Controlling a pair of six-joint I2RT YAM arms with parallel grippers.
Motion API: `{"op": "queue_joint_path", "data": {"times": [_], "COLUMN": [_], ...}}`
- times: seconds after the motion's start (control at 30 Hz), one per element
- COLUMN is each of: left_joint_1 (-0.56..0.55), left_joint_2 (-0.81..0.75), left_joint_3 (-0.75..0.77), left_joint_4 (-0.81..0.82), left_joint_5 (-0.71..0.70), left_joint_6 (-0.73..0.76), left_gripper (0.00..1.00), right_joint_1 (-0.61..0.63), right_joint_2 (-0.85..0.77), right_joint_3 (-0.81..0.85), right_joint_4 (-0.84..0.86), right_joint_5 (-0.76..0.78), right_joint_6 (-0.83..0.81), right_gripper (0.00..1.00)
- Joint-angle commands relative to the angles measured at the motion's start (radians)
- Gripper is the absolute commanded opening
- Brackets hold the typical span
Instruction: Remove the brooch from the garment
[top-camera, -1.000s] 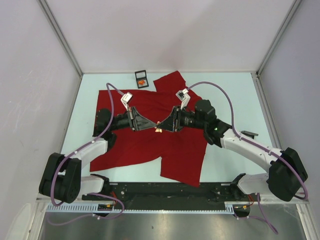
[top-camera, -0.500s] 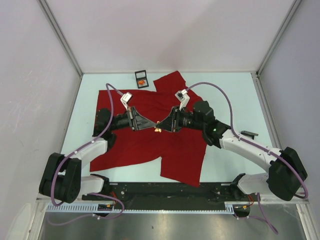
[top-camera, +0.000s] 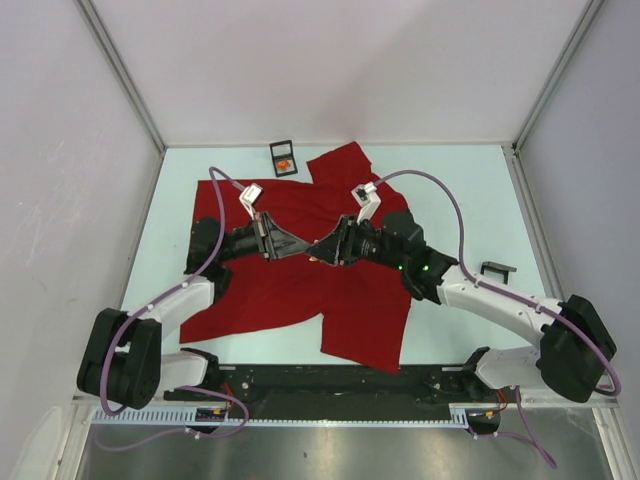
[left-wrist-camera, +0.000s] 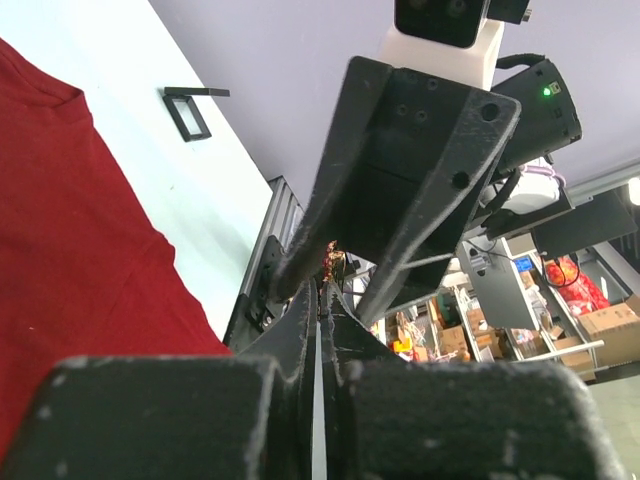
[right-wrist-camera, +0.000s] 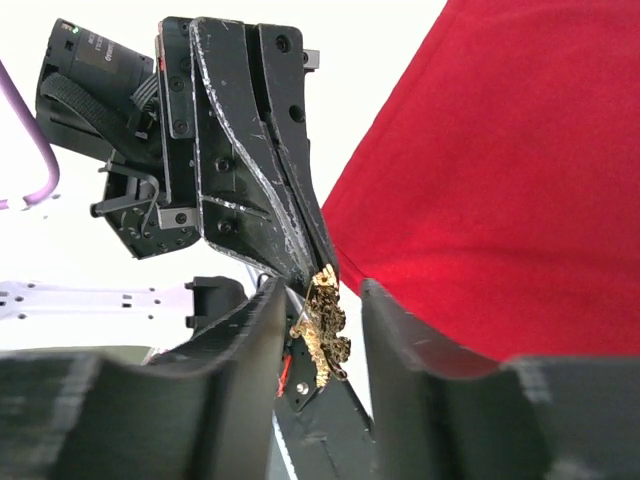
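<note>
The garment (top-camera: 300, 290), a red T-shirt, lies spread flat on the pale table. The gold brooch (right-wrist-camera: 323, 325) hangs in the air over it, pinched at its top end by the tips of my left gripper (left-wrist-camera: 322, 290), whose jaws are pressed nearly together. My right gripper (right-wrist-camera: 322, 300) faces the left one tip to tip, and its fingers (right-wrist-camera: 255, 330) stand open on either side of the brooch with a gap on each side. In the top view the two grippers meet over the shirt's middle, left (top-camera: 302, 250) and right (top-camera: 320, 254). The brooch shows small in the left wrist view (left-wrist-camera: 334, 262).
A small black tray (top-camera: 282, 157) holding an orange piece sits at the table's back edge beside the shirt. A small black bracket (top-camera: 497, 268) lies on the table to the right of the shirt, seen also in the left wrist view (left-wrist-camera: 188, 110). Walls enclose the table.
My right gripper has moved left toward the left gripper, and its open fingers now straddle the brooch. The left arm has stayed put.
</note>
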Motion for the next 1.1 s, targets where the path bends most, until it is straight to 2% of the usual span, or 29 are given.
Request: {"op": "queue_joint_path", "data": {"times": [0.0, 0.13, 0.3, 0.4, 0.5, 0.7, 0.87, 0.97, 1.0, 1.03, 1.07], "left_joint_1": [-0.012, -0.012, -0.012, -0.012, -0.012, -0.015, -0.03, -0.041, -0.043, -0.044, -0.046], "left_joint_2": [-0.024, -0.019, 0.001, 0.006, 0.003, -0.004, -0.002, 0.001, 0.003, 0.004, 0.006], "left_joint_3": [-0.004, 0.006, 0.021, 0.027, 0.029, 0.026, 0.03, 0.036, 0.036, 0.038, 0.039], "left_joint_4": [0.052, 0.019, 0.019, 0.048, 0.062, 0.054, 0.06, 0.062, 0.062, 0.06, 0.059], "left_joint_5": [0.003, 0.011, 0.042, 0.043, 0.045, 0.042, 0.042, 0.04, 0.04, 0.039, 0.037], "left_joint_6": [-0.008, 0.045, 0.064, 0.047, 0.032, 0.03, 0.026, 0.026, 0.026, 0.026, 0.027], "left_gripper": [0.0, 0.0, 0.01, 0.0, 0.0, 0.0, 0.0, 0.01, 0.0, 0.0, 0.0], "right_joint_1": [-0.008, -0.093, -0.166, -0.164, -0.16, -0.129, -0.114, -0.109, -0.107, -0.104, -0.098], "right_joint_2": [-0.065, -0.137, -0.143, -0.133, -0.107, -0.065, -0.045, -0.042, -0.042, -0.045, -0.05], "right_joint_3": [-0.002, -0.023, -0.029, -0.028, -0.028, -0.029, -0.028, -0.028, -0.028, -0.028, -0.028], "right_joint_4": [0.007, -0.04, -0.091, -0.077, -0.059, -0.004, 0.025, 0.038, 0.036, 0.023, 0.012], "right_joint_5": [0.018, -0.08, -0.231, -0.266, -0.28, -0.306, -0.301, -0.297, -0.289, -0.281, -0.271], "right_joint_6": [-0.001, -0.009, -0.048, -0.062, -0.061, -0.044, -0.033, -0.029, -0.029, -0.029, -0.032], "right_gripper": [0.47, 0.69, 0.65, 0.59, 0.46, 0.3, 0.27, 0.14, 0.05, 0.0, 0.0]}}
